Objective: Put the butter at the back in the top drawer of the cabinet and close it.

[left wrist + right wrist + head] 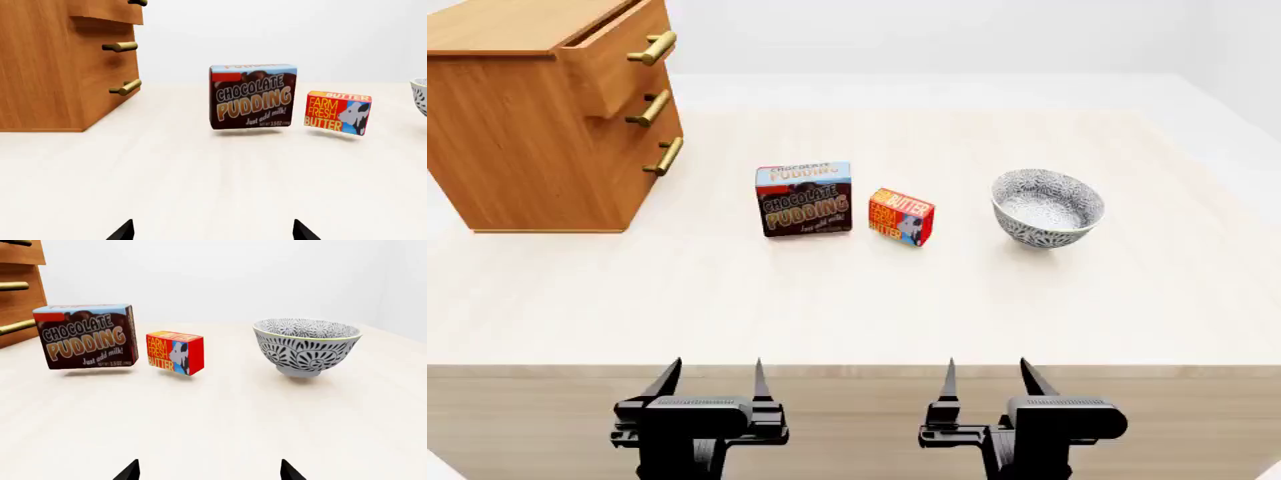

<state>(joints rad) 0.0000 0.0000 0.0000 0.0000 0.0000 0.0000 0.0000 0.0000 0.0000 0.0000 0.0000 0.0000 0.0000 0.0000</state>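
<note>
A pale wooden table (pixel 868 300) carries four things, and both arms wait at its near edge, well apart from all of them. The left gripper (pixel 711 382) and the right gripper (pixel 985 380) each point forward over the table edge with their two black fingers spread wide and nothing between them; in each wrist view only the two finger tips show at the frame's lower edge. The butter (pixel 901 216), a small red and orange box with a cow printed on its blue side, stands upright near the middle of the table, turned slightly at an angle. Just beside it, on the robot's left, stands the larger chocolate pudding box (pixel 805 199), upright with its front facing the robot, with a narrow gap between the two boxes. To the right of the butter, a little farther off, sits a patterned grey and white bowl (pixel 1046 208), upright. The cabinet (pixel 541 120) stands at the far left of the table, its three drawer fronts turned toward the other things. The top drawer (pixel 621 45) is pulled partly out, its front and brass handle jutting past the two drawers below.
</note>
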